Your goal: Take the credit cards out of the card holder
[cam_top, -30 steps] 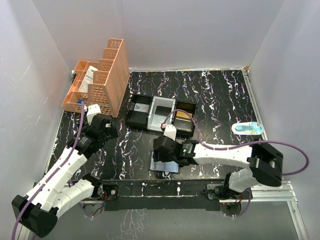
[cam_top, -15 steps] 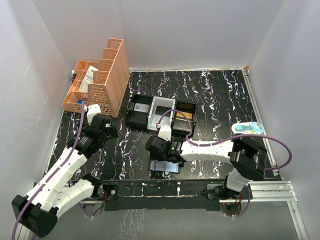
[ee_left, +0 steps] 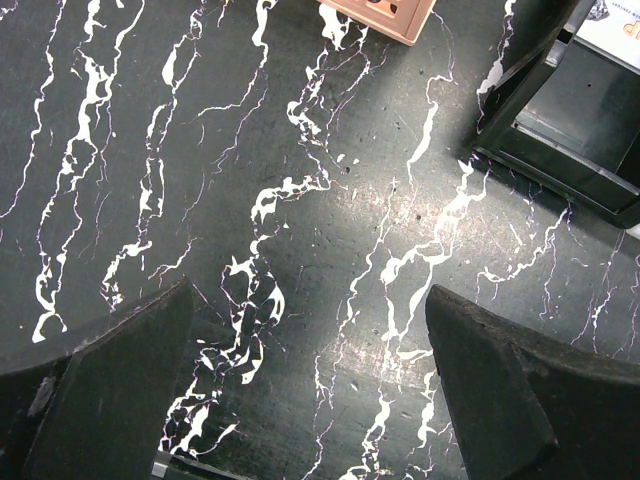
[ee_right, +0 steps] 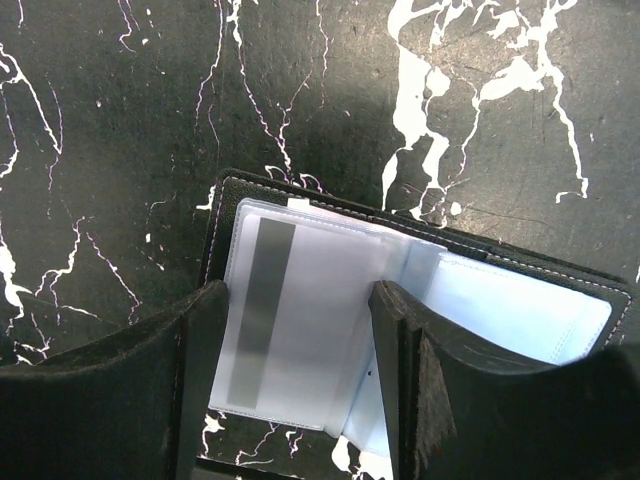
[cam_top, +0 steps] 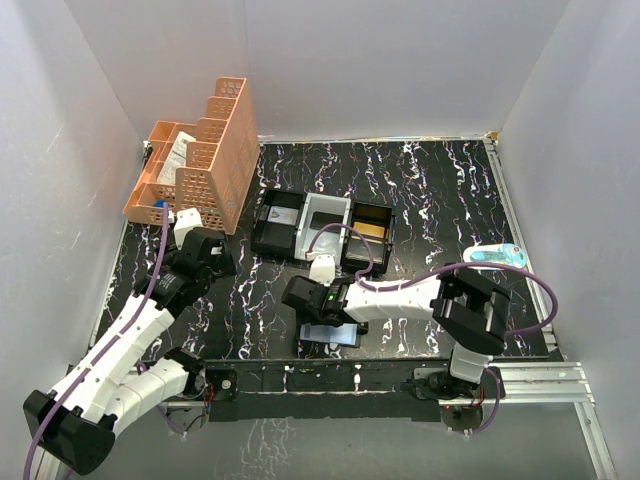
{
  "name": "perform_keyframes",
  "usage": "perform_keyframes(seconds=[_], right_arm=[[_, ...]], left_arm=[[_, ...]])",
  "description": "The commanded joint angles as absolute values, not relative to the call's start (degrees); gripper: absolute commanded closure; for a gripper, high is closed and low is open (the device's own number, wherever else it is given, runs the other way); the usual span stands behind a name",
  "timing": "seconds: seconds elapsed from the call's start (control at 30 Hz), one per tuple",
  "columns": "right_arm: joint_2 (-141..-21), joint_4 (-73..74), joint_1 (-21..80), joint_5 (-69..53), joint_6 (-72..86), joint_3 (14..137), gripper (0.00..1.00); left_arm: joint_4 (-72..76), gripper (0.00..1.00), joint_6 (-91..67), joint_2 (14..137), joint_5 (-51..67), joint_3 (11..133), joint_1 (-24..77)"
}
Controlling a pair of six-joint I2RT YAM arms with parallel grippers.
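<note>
**Card holder open at the table's near edge, right gripper astride a sleeve**

The card holder lies spread flat on the black marbled table, close to the front edge and just ahead of the arm bases, a little right of centre. In the right wrist view its dark stitched cover faces down and its clear plastic sleeves face up. One sleeve leaf on the left half shows a pale card with a grey stripe inside it. More sleeves spread to the right.

The right gripper hangs directly over the holder's left half. Its jaws are partly apart, one finger on each side of that leaf. Whether the pads press on the leaf's edges cannot be told.

Further left and somewhat deeper, the left gripper is spread wide, released, over bare table, well apart from the holder.

Beyond the holder, mid-table, sits a black-and-white three-compartment tray. Its dark corner shows at the upper right of the left wrist view. Off to the right, near the table's edge, lies a small blue-and-white object. At the far left stands an orange perforated organiser against the wall, with some paper in one of its bins.
</note>
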State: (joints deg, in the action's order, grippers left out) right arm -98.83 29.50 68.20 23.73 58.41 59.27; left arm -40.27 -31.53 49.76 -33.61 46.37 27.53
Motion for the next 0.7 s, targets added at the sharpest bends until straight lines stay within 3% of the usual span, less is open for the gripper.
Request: perform_keyframes(seconds=[0.0, 0.17, 0.47, 0.67], right_arm=[[-102.38, 31.41, 68.71, 26.05, 59.39, 60.86, 0.43], [-101.6, 28.32, 68.66, 24.35, 58.54, 58.79, 0.52], [-95.06, 17.36, 67.89, 18.42, 57.21, 52.1, 0.55], [-93.59, 16.88, 67.59, 17.74, 56.3, 50.96, 0.51]], left_arm=[[-39.44, 0.01, -30.86, 48.88, -33.43, 47.03, 27.22], [-36.35, 0.01, -28.8, 47.88, -24.02, 46.46, 27.24], [-23.48, 0.08, -39.07, 44.03, 14.08, 38.56, 27.45], [-19.84, 0.14, -46.32, 40.18, 14.55, 29.67, 29.02]])
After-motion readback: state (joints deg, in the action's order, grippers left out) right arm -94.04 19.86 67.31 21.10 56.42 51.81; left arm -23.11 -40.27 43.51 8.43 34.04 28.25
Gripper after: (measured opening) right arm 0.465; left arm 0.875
